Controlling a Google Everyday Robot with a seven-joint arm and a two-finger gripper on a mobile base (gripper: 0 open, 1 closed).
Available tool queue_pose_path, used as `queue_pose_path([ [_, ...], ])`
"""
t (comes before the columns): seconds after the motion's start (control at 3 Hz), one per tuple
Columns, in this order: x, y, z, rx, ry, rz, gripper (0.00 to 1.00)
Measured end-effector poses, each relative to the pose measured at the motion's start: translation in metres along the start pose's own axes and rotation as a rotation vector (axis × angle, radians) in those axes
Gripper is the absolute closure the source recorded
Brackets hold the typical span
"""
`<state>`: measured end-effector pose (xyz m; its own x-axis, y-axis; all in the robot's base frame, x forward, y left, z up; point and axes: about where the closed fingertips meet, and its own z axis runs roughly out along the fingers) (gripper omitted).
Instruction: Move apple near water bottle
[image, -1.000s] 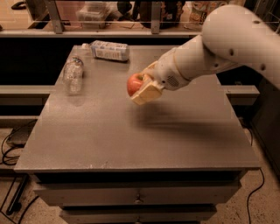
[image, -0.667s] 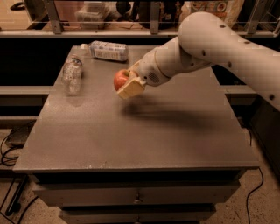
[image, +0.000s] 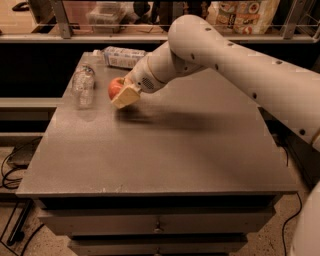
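Observation:
My gripper (image: 121, 91) is opening around the red apple (image: 115, 87) a little above the grey table (image: 165, 150), over the far left part. The clear, crinkly water bottle (image: 83, 85) lies on its side at the table's left edge, a short way left of the apple. The apple's right side is hidden by the tan fingers (image: 126, 96). My white arm reaches in from the right.
A bottle wrapped in a white printed label (image: 122, 56) lies on its side at the table's back left. Shelves with boxes and bags run behind the table. Cables lie on the floor at the left. Drawers sit below the tabletop.
My gripper has carried the apple leftward across the table, closer to the water bottle. The bottles have not moved.

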<state>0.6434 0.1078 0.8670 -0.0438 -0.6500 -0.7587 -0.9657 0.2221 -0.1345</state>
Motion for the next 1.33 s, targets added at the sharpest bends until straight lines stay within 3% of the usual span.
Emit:
queue_pose_path([
  [0.67,-0.020,-0.007,0.038,-0.033,0.027,-0.029,0.35],
  [1.0,-0.024,-0.009,0.040,-0.032,0.036,-0.041,0.12],
  [1.33,-0.024,-0.007,0.042,-0.036,0.036,-0.042,0.00],
])
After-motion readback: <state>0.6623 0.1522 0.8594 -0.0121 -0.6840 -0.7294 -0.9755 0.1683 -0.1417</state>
